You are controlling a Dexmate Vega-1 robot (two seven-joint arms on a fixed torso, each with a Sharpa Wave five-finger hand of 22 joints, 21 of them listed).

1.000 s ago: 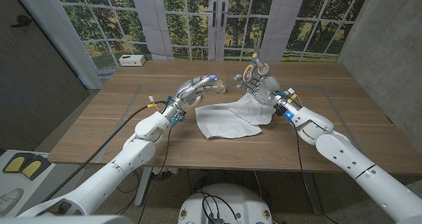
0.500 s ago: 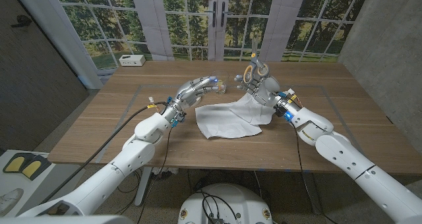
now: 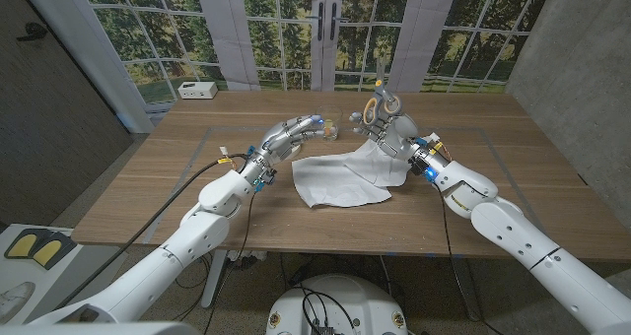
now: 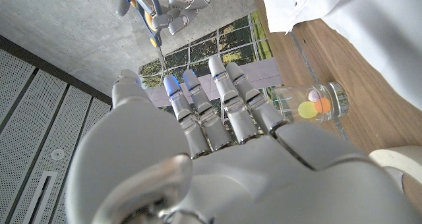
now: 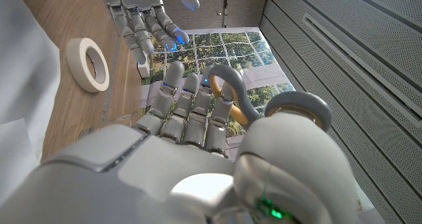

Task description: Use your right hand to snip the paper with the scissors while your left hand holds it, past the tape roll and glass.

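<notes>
Partly, the right hand [image 3: 387,126] is hiding the grey-and-orange scissors [image 3: 380,100] it is gripping; the left hand [image 3: 294,133], fingers spread and empty, is hovering beside crumpled white paper [image 3: 345,175].

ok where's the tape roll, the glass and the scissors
tape roll [image 5: 88,64], right wrist view, on its white outer band
glass [image 4: 315,103], left wrist view, on its clear side wall
scissors [image 3: 379,104], head view, on the handle loops in the right hand

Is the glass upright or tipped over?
Upright: the glass stands on the table, open end facing up.
</notes>
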